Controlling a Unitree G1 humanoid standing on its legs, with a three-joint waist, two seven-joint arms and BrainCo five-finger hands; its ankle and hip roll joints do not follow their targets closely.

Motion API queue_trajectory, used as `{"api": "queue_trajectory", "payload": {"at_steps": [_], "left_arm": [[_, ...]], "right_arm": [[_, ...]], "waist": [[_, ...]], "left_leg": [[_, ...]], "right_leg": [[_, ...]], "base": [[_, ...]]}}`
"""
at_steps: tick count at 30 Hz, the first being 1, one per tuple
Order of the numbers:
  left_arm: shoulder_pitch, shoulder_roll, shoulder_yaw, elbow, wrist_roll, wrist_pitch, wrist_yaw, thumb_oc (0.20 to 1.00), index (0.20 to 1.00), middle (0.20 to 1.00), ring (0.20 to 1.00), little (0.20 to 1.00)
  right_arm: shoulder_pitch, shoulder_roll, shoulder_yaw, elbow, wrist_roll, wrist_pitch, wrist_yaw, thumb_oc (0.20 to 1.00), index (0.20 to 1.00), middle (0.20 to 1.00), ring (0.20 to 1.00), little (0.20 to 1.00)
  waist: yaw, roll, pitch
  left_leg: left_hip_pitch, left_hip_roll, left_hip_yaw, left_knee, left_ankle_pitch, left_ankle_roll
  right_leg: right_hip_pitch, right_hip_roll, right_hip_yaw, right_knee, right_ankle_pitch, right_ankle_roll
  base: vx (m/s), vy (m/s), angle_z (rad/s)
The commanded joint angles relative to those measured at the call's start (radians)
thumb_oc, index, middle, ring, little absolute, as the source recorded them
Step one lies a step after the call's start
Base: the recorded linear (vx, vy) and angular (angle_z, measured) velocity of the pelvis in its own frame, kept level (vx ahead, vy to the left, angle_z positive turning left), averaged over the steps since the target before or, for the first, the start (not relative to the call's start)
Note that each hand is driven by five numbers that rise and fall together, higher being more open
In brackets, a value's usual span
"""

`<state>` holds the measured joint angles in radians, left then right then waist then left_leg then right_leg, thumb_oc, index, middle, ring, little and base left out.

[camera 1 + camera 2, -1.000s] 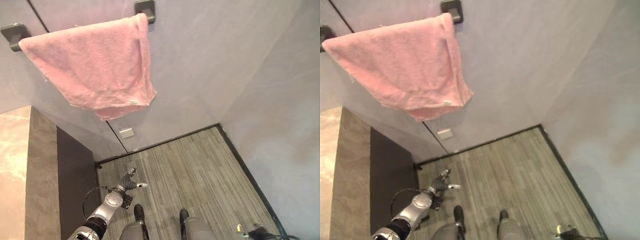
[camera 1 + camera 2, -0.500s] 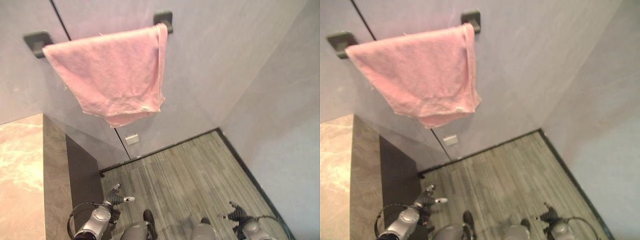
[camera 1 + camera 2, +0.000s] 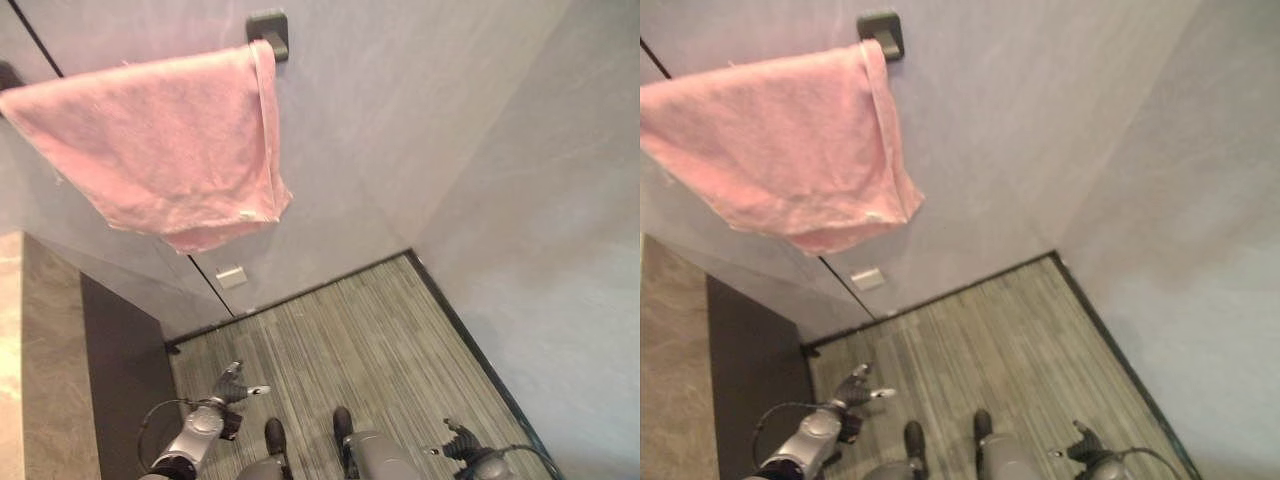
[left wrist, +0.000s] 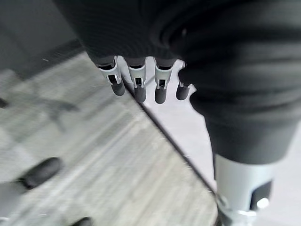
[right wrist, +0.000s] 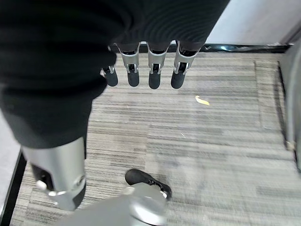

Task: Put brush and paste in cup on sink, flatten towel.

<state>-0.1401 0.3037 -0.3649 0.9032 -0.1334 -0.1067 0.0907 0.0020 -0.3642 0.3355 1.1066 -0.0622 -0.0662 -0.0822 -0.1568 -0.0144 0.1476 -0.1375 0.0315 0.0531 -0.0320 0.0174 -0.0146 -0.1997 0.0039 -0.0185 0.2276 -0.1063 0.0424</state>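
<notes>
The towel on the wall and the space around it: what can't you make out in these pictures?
- Towel: its far left end is cut off by the edge of both eye views.
- Bar under it: covered by the towel; two dark brackets show, the left one only partly.
- Counter: cut off by the left edge, so whatever stands on it is out of sight.
- Small yellow scrap on the floor, right wrist view: too small to identify.

No text, number or sign can be read anywhere. The crumpled pink terry towel (image 3: 150, 150) carries a small white tag at its lower hem, too small to read. The small pale rectangular plate (image 3: 231, 276) low on the grey wall looks blank.
</notes>
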Motion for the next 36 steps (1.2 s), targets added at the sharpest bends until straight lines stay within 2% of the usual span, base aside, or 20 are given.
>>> {"api": "queue_trajectory", "payload": {"at_steps": [1,10,14,20,25,26,27,28,29,30,31,32,33,34,35,36], "left_arm": [[-0.006,0.036,0.028,0.030,0.041,-0.017,0.016,1.000,1.000,1.000,1.000,1.000],[0.000,0.015,0.026,0.049,0.013,-0.015,0.015,1.000,1.000,1.000,1.000,1.000],[0.010,0.004,0.032,0.053,0.007,-0.017,0.020,1.000,1.000,1.000,1.000,1.000],[0.028,-0.007,0.049,0.078,-0.002,-0.018,0.020,1.000,1.000,1.000,1.000,1.000],[0.018,-0.009,0.048,0.092,-0.009,-0.016,0.016,1.000,1.000,1.000,1.000,1.000],[0.002,-0.005,0.040,0.094,-0.008,-0.016,0.015,1.000,1.000,1.000,1.000,1.000],[-0.021,-0.003,0.028,0.093,-0.005,-0.017,0.018,1.000,1.000,1.000,1.000,1.000],[-0.035,-0.002,0.019,0.094,-0.005,-0.016,0.022,1.000,1.000,1.000,1.000,1.000],[-0.036,-0.002,0.019,0.094,-0.005,-0.016,0.022,1.000,1.000,1.000,1.000,1.000],[-0.057,-0.002,0.008,0.090,-0.011,-0.019,0.023,1.000,1.000,1.000,1.000,1.000],[-0.060,-0.001,0.006,0.092,-0.013,-0.018,0.025,1.000,1.000,1.000,1.000,1.000],[-0.060,-0.001,0.006,0.092,-0.013,-0.019,0.025,1.000,1.000,1.000,1.000,1.000],[-0.062,-0.001,-0.001,0.090,-0.014,-0.021,0.030,1.000,1.000,1.000,1.000,1.000],[-0.062,-0.002,-0.002,0.090,-0.014,-0.021,0.030,1.000,1.000,1.000,1.000,1.000],[-0.055,0.001,0.002,0.097,-0.013,-0.025,0.034,1.000,1.000,1.000,1.000,1.000],[-0.047,0.003,0.006,0.098,-0.012,-0.025,0.036,1.000,1.000,1.000,1.000,1.000]], "right_arm": [[-0.044,-0.014,0.018,0.027,-0.016,-0.007,-0.001,1.000,1.000,1.000,1.000,1.000],[-0.057,-0.019,0.007,0.011,0.018,-0.014,-0.019,1.000,1.000,1.000,1.000,1.000],[-0.048,-0.022,-0.002,-0.037,0.043,-0.025,-0.013,1.000,1.000,1.000,1.000,1.000],[-0.032,-0.027,0.005,-0.058,0.045,-0.032,-0.001,1.000,1.000,1.000,1.000,1.000],[-0.024,-0.024,0.007,-0.003,0.040,-0.027,0.000,1.000,1.000,1.000,1.000,1.000],[-0.017,-0.028,0.008,0.027,0.025,-0.024,-0.003,1.000,1.000,1.000,1.000,1.000],[-0.016,-0.035,0.009,0.051,0.012,-0.020,-0.004,1.000,1.000,1.000,1.000,1.000],[-0.015,-0.038,0.007,0.064,0.008,-0.015,-0.008,1.000,1.000,1.000,1.000,1.000],[-0.016,-0.038,0.007,0.065,0.008,-0.015,-0.008,1.000,1.000,1.000,1.000,1.000],[-0.015,-0.043,0.001,0.094,0.007,-0.009,-0.018,1.000,1.000,1.000,1.000,1.000],[-0.017,-0.046,-0.002,0.103,0.008,-0.004,-0.023,1.000,1.000,1.000,1.000,1.000],[-0.017,-0.046,-0.003,0.103,0.008,-0.004,-0.023,1.000,1.000,1.000,1.000,1.000],[-0.015,-0.048,-0.020,0.126,0.020,-0.001,-0.035,1.000,1.000,1.000,1.000,1.000],[-0.015,-0.048,-0.020,0.127,0.020,-0.001,-0.035,1.000,1.000,1.000,1.000,1.000],[-0.014,-0.056,-0.030,0.108,0.037,-0.013,-0.033,1.000,1.000,1.000,1.000,1.000],[-0.014,-0.058,-0.030,0.105,0.038,-0.015,-0.027,1.000,1.000,1.000,1.000,1.000]], "waist": [[-0.018,-0.048,-0.038],[-0.010,-0.029,-0.085],[-0.013,-0.019,-0.092],[-0.012,-0.007,-0.091],[-0.024,-0.003,-0.084],[-0.023,-0.013,-0.067],[-0.022,-0.029,-0.040],[-0.025,-0.035,-0.027],[-0.024,-0.034,-0.026],[-0.023,-0.044,-0.012],[-0.018,-0.047,-0.011],[-0.017,-0.048,-0.010],[-0.009,-0.035,-0.006],[-0.009,-0.036,-0.005],[-0.007,-0.027,-0.005],[-0.004,-0.021,-0.009]], "left_leg": [[0.165,-0.056,0.012,0.070,-0.124,0.005],[0.211,0.005,-0.020,0.016,-0.064,-0.037],[0.229,0.018,-0.021,0.006,-0.051,-0.048],[0.237,0.030,-0.021,0.021,-0.015,-0.060],[0.212,0.039,-0.022,0.089,0.013,-0.074],[0.158,0.022,-0.023,0.193,0.046,-0.089],[0.075,-0.010,-0.019,0.340,0.049,-0.095],[0.034,-0.011,0.011,0.326,0.039,-0.089],[0.033,-0.010,0.011,0.330,0.036,-0.088],[-0.050,-0.003,0.054,0.262,-0.014,-0.058],[-0.087,0.017,0.056,0.217,-0.009,-0.052],[-0.083,0.016,0.056,0.215,-0.010,-0.052],[-0.147,0.067,0.041,0.121,0.084,-0.067],[-0.142,0.066,0.041,0.115,0.087,-0.068],[-0.182,0.118,0.030,0.028,0.151,-0.089],[-0.181,0.131,0.022,0.018,0.167,-0.094]], "right_leg": [[-0.092,-0.053,0.047,-0.181,0.252,0.095],[-0.048,-0.033,-0.015,-0.167,0.193,0.069],[-0.035,-0.028,-0.031,-0.153,0.171,0.062],[-0.021,-0.010,-0.033,-0.143,0.148,0.050],[-0.014,0.010,-0.014,-0.139,0.126,0.028],[0.008,0.013,-0.003,-0.143,0.119,0.013],[0.017,0.003,0.000,-0.135,0.113,0.002],[0.019,-0.007,-0.005,-0.134,0.112,0.004],[0.019,-0.006,-0.005,-0.132,0.110,0.004],[0.032,-0.024,-0.005,-0.139,0.105,0.016],[0.044,-0.029,0.000,-0.145,0.101,0.023],[0.047,-0.030,0.001,-0.146,0.100,0.023],[0.065,-0.024,0.015,-0.147,0.085,0.031],[0.067,-0.025,0.014,-0.147,0.084,0.030],[0.094,-0.031,0.048,-0.147,0.062,0.040],[0.106,-0.034,0.061,-0.149,0.056,0.046]], "base": [[0.23,-0.169,0.69],[0.16,-0.111,0.35],[0.12,-0.059,0.23],[0.10,-0.068,-0.01],[0.07,-0.088,0.00],[0.03,-0.144,0.20],[0.04,-0.164,0.30],[0.02,-0.089,0.41],[0.06,-0.006,0.41],[0.11,0.036,0.32],[0.11,0.036,0.26],[0.19,0.120,0.17],[0.14,0.097,-0.04],[0.31,0.254,-0.22],[0.27,0.233,-0.50],[0.37,0.339,-0.76]]}}
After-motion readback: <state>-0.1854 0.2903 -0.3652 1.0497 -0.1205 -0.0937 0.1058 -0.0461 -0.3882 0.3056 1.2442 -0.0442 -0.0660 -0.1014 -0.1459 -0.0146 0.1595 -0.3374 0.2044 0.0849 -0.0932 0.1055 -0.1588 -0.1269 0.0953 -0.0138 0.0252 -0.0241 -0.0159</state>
